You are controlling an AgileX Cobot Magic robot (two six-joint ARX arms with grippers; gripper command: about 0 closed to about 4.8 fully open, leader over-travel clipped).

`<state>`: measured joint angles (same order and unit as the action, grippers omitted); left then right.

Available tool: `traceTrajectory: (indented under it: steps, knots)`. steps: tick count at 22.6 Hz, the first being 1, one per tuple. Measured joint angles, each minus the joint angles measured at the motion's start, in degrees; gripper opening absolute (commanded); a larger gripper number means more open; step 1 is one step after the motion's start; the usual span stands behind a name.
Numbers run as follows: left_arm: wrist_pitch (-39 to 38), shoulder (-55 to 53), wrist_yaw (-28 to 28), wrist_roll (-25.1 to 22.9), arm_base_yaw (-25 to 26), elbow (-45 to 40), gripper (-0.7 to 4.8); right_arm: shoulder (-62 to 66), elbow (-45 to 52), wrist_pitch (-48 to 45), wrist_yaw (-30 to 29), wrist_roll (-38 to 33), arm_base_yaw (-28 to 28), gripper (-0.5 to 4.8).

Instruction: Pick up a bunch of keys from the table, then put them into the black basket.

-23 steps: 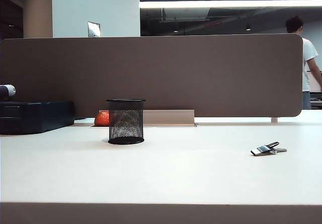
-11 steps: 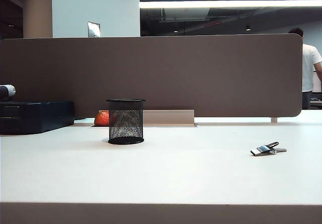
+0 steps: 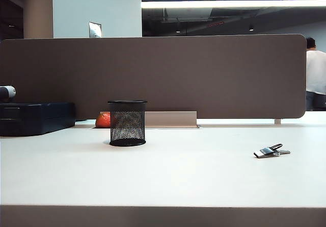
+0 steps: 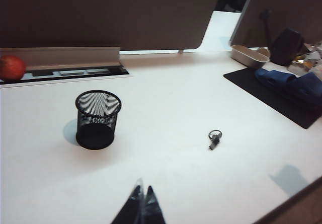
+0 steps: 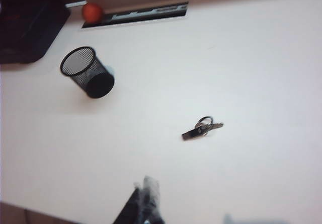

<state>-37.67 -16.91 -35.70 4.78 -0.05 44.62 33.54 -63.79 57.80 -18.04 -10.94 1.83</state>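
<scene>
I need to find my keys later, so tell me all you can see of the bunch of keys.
The bunch of keys is a small flat cluster of silvery metal with a shiny rectangular tag and a dark loop. It lies flat on the table, to the right of the black basket and apart from it. Neither claw touches it.

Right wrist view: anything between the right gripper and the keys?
Nothing. In the right wrist view, only bare table separates the shut right gripper from the bunch of keys; the black basket stands well aside.
</scene>
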Motion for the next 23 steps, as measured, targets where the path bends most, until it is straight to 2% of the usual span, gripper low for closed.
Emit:
traceTrajectory:
  steps: [1, 2, 3, 8, 10, 11, 13, 17, 20, 23]
  knots:
    - [-0.7, -0.9, -0.5, 0.0, 0.0, 0.7, -0.06, 0.4, 0.0, 0.4, -0.7, 0.0, 0.0, 1.19]
    - [-1.7, -3.0, -1.4, 0.0, 0.0, 1.9, -0.06, 1.3, 0.0, 0.8, -1.3, -0.2, 0.0, 2.58]
    - [-2.7, -4.7, -1.6, 0.0, 0.0, 2.7, -0.06, 2.2, 0.0, 0.8, -1.3, -0.7, 0.0, 3.12]
    - [-3.7, -6.5, -1.7, -0.7, 0.0, 4.0, -0.06, 5.7, 0.0, 1.0, -1.4, -1.2, 0.0, 3.39]
    - [-3.7, -6.6, -4.0, -1.6, 0.0, 4.2, -0.06, 8.8, 0.0, 1.2, -2.4, -1.1, 0.0, 4.26]
    - [-3.7, -7.0, -6.0, -2.2, 0.0, 4.2, -0.06, 11.5, 0.0, 1.2, -3.8, -1.2, 0.0, 4.33]
    - [-3.7, -7.0, -6.8, -2.4, 0.0, 4.2, -0.06, 16.3, 0.0, 1.2, -5.7, -1.2, 0.0, 4.33]
    - [-3.8, -7.0, -8.0, -2.4, 0.0, 4.2, -0.06, 21.6, 0.0, 1.2, -6.1, -1.2, 0.8, 4.34]
    - [-3.8, -7.0, -10.0, -2.5, 0.0, 4.2, -0.06, 26.9, -0.1, 1.1, -6.2, -1.2, 0.7, 4.79]
    - [-4.0, -7.1, -10.6, -2.6, 0.0, 4.2, -0.06, 31.5, -0.1, 1.0, -6.2, -1.2, 0.8, 4.79]
